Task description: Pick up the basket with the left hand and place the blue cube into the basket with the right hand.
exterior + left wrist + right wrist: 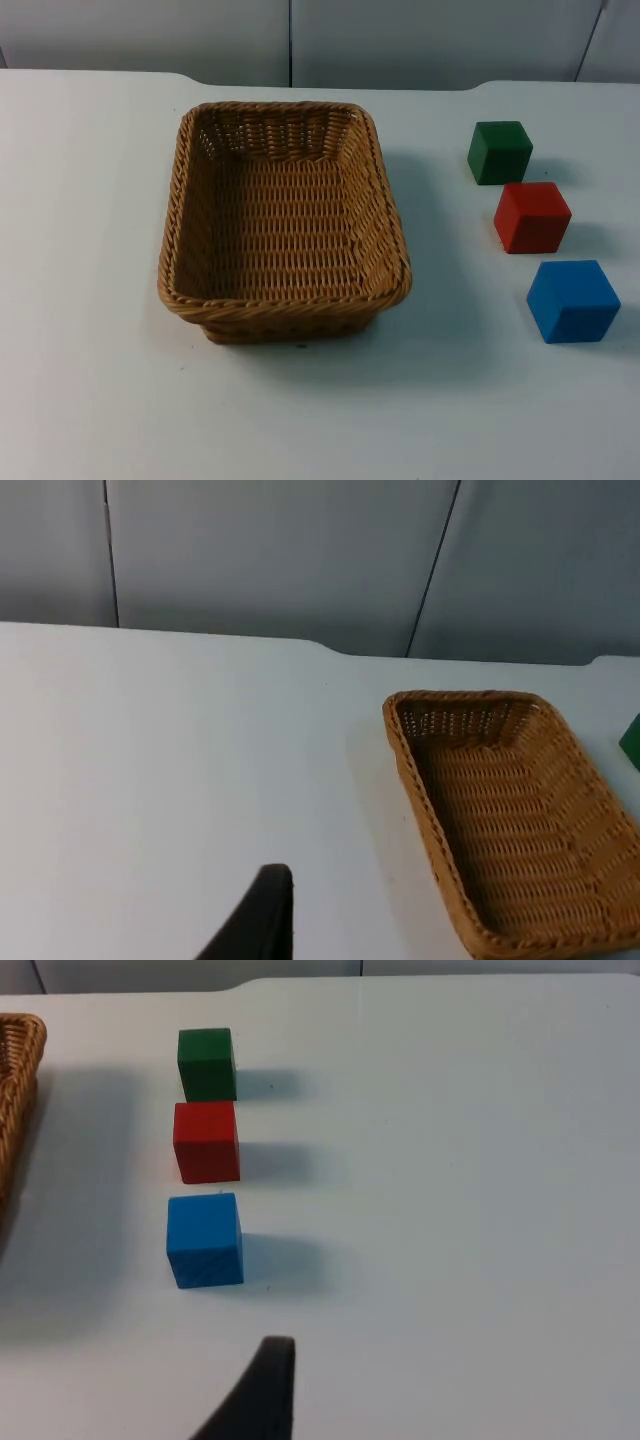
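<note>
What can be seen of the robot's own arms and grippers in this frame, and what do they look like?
A single black fingertip of the left gripper stands in the left wrist view: smooth, matte, curved and tapering to a blunt squared tip. A fingertip of the right gripper looks the same in the right wrist view. No markings can be made out on either.

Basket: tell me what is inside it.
Nothing lies inside the basket; its woven floor is bare. The near wall hides a thin strip of floor. The blue cube sits outside.

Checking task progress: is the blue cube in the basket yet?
No, the blue cube sits on the table right of the basket.
</note>
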{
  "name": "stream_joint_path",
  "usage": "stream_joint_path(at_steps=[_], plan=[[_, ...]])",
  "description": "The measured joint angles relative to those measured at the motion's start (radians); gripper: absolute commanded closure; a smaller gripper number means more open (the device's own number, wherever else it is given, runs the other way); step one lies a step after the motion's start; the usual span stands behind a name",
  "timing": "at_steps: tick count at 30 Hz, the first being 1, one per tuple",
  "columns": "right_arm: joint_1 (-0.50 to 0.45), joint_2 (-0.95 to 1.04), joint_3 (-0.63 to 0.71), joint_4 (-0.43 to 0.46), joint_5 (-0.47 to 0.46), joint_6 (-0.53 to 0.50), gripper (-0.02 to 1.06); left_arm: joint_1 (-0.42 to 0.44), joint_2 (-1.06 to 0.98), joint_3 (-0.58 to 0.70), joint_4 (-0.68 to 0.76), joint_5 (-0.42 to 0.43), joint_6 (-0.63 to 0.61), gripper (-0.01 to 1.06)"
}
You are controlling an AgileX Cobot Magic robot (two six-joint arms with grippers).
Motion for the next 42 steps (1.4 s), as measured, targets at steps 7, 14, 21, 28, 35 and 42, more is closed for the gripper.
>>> stream_joint_path(at_steps=[7,14,21,28,35,42], plan=[[0.0,0.0,0.0,0.0,0.0,0.0,0.0,0.0,0.199,-0.1,-0.108,-0.026,0.106,0.0],[0.0,0.0,0.0,0.0,0.0,0.0,0.0,0.0,0.411,-0.161,-0.266,-0.034,0.255,0.0],[0.0,0.0,0.0,0.0,0.0,0.0,0.0,0.0,0.624,-0.17,-0.475,-0.049,0.437,0.0],[0.0,0.0,0.0,0.0,0.0,0.0,0.0,0.0,0.78,-0.17,-0.602,-0.076,0.558,0.0],[0.0,0.0,0.0,0.0,0.0,0.02,0.0,0.0,0.949,-0.17,-0.715,-0.109,0.67,0.0],[0.0,0.0,0.0,-0.01,0.0,0.022,0.0,-0.015,1.122,-0.181,-0.792,-0.148,0.762,0.0]])
